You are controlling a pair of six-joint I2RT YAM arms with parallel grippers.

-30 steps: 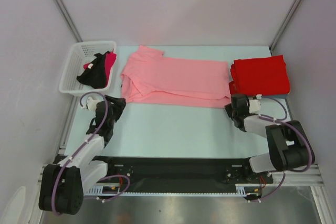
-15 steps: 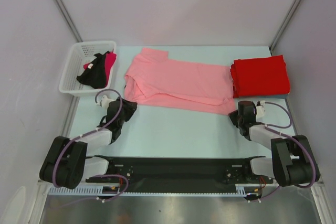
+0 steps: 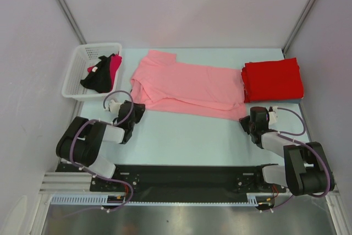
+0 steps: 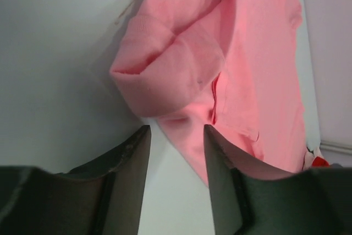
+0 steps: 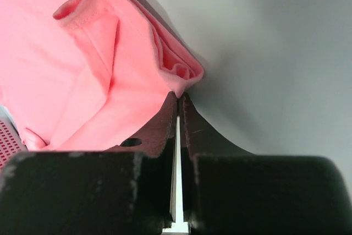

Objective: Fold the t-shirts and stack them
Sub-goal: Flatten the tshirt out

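Note:
The salmon pink t-shirt lies folded lengthwise across the middle of the table. A stack of folded red t-shirts sits at the back right. My left gripper is low at the shirt's near left corner. In the left wrist view it is open, with the pink shirt's edge lying loose between the jaws. My right gripper is at the near right corner. In the right wrist view it is shut on a bunched corner of the pink shirt.
A white lattice basket with black and pink clothes stands at the back left. The cell's walls close in on both sides. The black base rail runs along the near edge.
The left gripper moved right and the right one slightly nearer, and the pink shirt slid nearer and slightly right with them. The left arm has since folded down low over the table.

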